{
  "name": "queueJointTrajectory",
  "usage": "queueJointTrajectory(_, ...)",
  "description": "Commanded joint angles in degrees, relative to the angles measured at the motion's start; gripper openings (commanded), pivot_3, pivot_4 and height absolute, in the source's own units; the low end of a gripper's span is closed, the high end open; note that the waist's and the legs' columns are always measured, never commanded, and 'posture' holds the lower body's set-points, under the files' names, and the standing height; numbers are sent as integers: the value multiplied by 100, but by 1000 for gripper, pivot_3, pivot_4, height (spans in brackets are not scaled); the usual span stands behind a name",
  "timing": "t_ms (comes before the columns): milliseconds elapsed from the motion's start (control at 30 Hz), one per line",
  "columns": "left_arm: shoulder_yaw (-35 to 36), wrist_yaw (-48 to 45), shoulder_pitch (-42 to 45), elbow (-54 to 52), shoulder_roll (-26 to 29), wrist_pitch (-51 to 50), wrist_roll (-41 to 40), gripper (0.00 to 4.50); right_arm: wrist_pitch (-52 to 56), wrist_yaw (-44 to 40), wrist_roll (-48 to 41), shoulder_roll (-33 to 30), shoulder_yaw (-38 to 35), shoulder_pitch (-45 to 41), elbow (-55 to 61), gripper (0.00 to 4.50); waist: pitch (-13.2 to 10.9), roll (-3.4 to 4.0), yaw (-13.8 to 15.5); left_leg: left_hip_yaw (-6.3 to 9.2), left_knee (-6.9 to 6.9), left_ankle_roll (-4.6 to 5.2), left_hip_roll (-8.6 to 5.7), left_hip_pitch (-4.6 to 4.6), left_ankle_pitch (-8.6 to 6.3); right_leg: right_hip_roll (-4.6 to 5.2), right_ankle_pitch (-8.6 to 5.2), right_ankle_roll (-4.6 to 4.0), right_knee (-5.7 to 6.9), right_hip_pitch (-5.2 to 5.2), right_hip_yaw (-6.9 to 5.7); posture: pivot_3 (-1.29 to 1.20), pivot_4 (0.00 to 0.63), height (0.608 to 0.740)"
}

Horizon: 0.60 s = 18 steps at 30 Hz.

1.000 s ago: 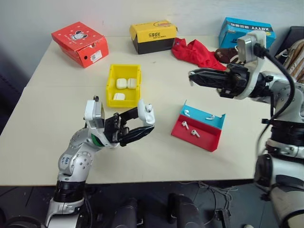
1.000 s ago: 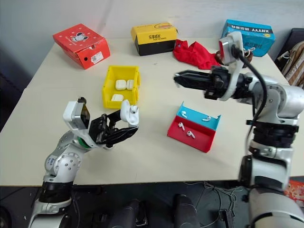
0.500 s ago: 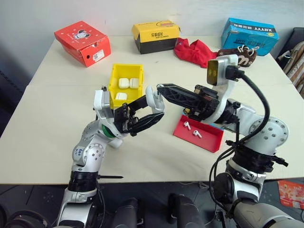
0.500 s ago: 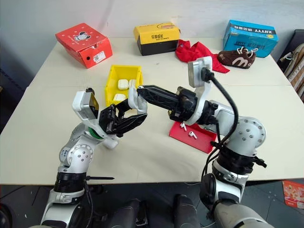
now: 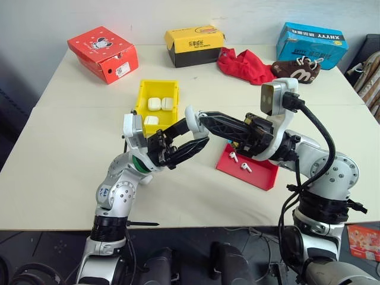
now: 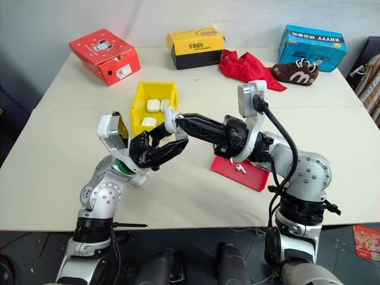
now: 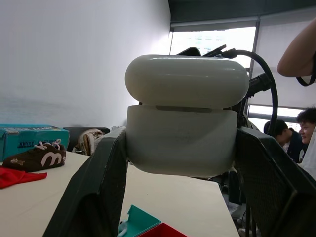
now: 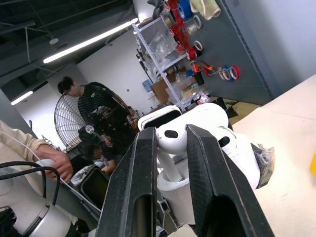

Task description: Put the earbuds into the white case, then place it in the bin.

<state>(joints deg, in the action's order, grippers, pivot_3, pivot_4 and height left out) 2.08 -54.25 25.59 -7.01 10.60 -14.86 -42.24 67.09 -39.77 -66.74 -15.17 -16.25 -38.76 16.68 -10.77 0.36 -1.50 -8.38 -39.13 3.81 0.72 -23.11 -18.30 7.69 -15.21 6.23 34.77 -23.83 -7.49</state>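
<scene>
table (image 5: 71,154) | bin (image 5: 142,95): 3 cases | tray (image 5: 261,178): 4 earbuds

Head stereo overhead; wrist cameras close-up.

workshop lab, metal shelving (image 8: 168,54), tape rolls on pegboard (image 8: 217,69), floor fan (image 8: 74,123)

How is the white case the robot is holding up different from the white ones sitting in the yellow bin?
The held white case is raised above the table, pinched in the left tool; the three cases in the bin lie loose on its floor.
The held case has its lid open, with the right tool bringing an earbud to it; the cases in the bin look closed.
All are small, glossy, white and rounded.
</scene>
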Motion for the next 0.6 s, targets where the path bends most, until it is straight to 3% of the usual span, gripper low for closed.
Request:
queueJointTrajectory(33,50,103,117,-313,-83,134,-64,2776,-344,-62,258,-190,341,223,162,434,0,0,5,0,0,0,0,0,0,0,0,0,0,0,0,0,150,740)
queueJointTrajectory(100,68,127,136,-334,-78,108,-94,2776,-551,-154,453,-364,507,315,164,434,0,0,8,0,0,0,0,-1,0,0,0,0,-1,0,-1,0,150,740)
queueJointTrajectory(233,94,116,105,-402,-50,55,-122,2776,-1134,-356,685,-545,657,396,244,1734,0,-1,7,0,0,0,1,0,0,0,0,0,-4,1,-2,0,150,740)
queueJointTrajectory(400,193,50,45,-469,100,-33,-167,2776,-985,-644,285,-1024,495,538,333,3362,0,-1,12,1,0,0,3,-1,0,1,0,0,-5,1,0,0,150,740)
queueJointTrajectory(500,167,100,-5,-569,576,-210,131,2776,-677,-925,-131,-1706,232,650,346,3362,0,-2,52,6,0,2,3,-2,-1,5,0,0,-13,4,4,0,150,740)
queueJointTrajectory(600,-151,311,141,-660,1243,-517,787,2776,-892,-1011,144,-2179,203,582,304,2667,0,-2,75,5,0,3,3,-1,-2,9,0,0,-18,5,12,0,150,740)
